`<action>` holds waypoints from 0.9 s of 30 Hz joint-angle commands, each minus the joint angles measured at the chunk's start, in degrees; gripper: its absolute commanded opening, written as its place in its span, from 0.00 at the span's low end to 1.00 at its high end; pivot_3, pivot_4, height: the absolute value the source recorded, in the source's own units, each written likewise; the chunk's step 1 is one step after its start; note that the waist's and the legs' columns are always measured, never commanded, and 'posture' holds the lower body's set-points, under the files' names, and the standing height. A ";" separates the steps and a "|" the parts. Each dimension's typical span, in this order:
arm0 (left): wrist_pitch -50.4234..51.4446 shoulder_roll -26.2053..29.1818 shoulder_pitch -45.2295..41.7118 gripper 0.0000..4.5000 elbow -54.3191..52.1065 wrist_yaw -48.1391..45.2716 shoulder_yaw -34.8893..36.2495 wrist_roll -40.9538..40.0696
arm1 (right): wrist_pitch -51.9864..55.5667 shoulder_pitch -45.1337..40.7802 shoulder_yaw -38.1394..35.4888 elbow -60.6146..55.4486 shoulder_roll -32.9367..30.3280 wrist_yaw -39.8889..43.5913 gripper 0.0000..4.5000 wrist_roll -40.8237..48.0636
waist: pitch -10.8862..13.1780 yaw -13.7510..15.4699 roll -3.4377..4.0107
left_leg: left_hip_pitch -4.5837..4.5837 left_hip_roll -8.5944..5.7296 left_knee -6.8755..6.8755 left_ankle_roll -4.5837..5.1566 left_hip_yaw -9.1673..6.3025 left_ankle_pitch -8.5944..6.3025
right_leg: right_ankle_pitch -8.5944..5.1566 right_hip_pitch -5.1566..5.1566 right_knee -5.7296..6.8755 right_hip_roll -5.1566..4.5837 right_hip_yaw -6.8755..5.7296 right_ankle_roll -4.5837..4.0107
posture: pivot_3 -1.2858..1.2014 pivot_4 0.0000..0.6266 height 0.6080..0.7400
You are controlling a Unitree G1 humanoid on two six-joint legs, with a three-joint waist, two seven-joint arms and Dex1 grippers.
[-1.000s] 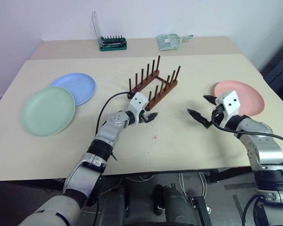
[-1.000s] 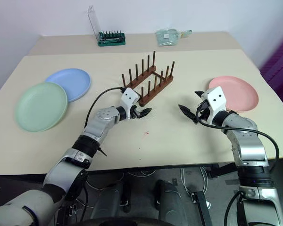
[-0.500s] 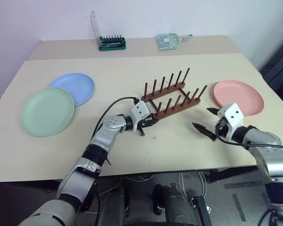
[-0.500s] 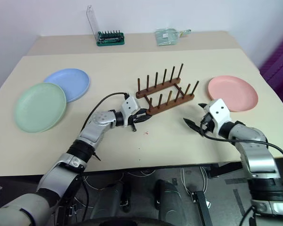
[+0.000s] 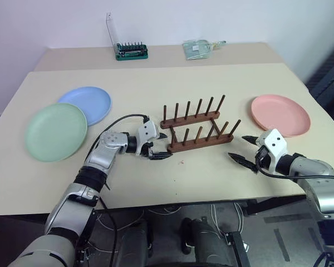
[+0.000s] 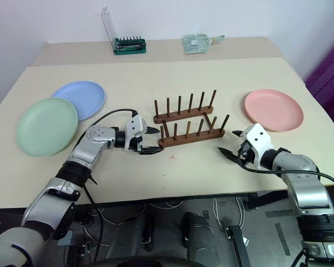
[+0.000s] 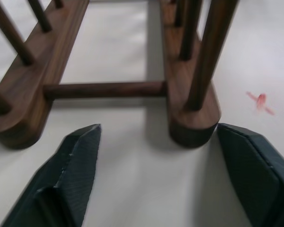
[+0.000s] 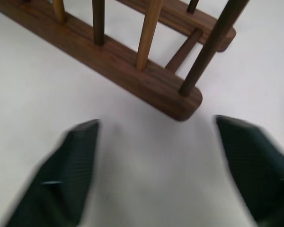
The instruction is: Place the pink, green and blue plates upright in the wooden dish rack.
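the wooden dish rack point(image 5: 196, 127) has been swung round since a second ago and is now lying squarely across the table point(image 5: 156, 78), both peg rows being presented to the plates; loading is judged not yet begun. the left gripper point(image 5: 157, 147) is being drawn back from the rack's left end, jaws spread wide, nothing being held or touched. the right gripper point(image 5: 245, 151) is being kept just off the rack's right end, jaws parted and empty. the pink plate point(image 5: 281, 114) is lying flat right of the rack, the blue plate point(image 5: 87, 104) and green plate point(image 5: 56, 131) well to its left, overlapping.
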 commanded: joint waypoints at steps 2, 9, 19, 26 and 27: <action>10.40 4.59 6.17 0.59 -9.15 -1.63 2.67 -3.58 | 0.84 1.16 -0.08 -2.96 -1.66 2.88 0.23 1.07 | -0.01 -0.34 0.01 | 0.04 0.04 -0.04 0.00 0.00 0.00 | 0.00 0.00 0.02 0.03 0.00 0.00 | 0.52 0.24 0.92; 16.85 6.21 15.16 0.01 -29.61 -1.63 -5.03 -2.91 | 1.88 -2.12 6.42 -1.69 0.71 1.46 0.00 -3.59 | -0.08 0.11 0.14 | 0.07 0.07 -0.04 -0.02 0.01 -0.01 | -0.14 0.03 0.01 -0.06 0.04 -0.21 | 0.52 0.24 0.92; 15.41 -4.33 12.27 0.01 -22.72 18.27 -12.22 11.06 | -1.60 -13.53 14.51 8.93 7.16 -7.72 0.00 -15.72 | -0.29 1.96 0.22 | 0.11 -0.03 0.27 0.00 -0.06 -0.01 | -0.13 0.32 -0.01 -0.05 0.03 -0.20 | 0.52 0.24 0.92; 16.54 -7.82 6.60 0.01 -10.17 32.57 -8.58 14.64 | -4.44 -19.95 15.97 17.22 11.30 -13.28 0.00 -20.31 | -0.39 1.50 0.26 | 0.67 0.12 0.53 -0.09 -0.20 -0.18 | -0.14 1.02 -0.06 -0.04 -0.12 -0.18 | 0.52 0.24 0.92; 16.49 -7.90 5.87 0.01 -8.88 33.49 -8.21 14.44 | -4.70 -20.69 16.02 18.31 11.59 -13.89 0.00 -20.72 | -0.42 1.25 0.29 | 0.66 0.15 0.52 -0.12 -0.23 -0.20 | -0.14 1.02 -0.08 -0.04 -0.16 -0.18 | 0.52 0.24 0.92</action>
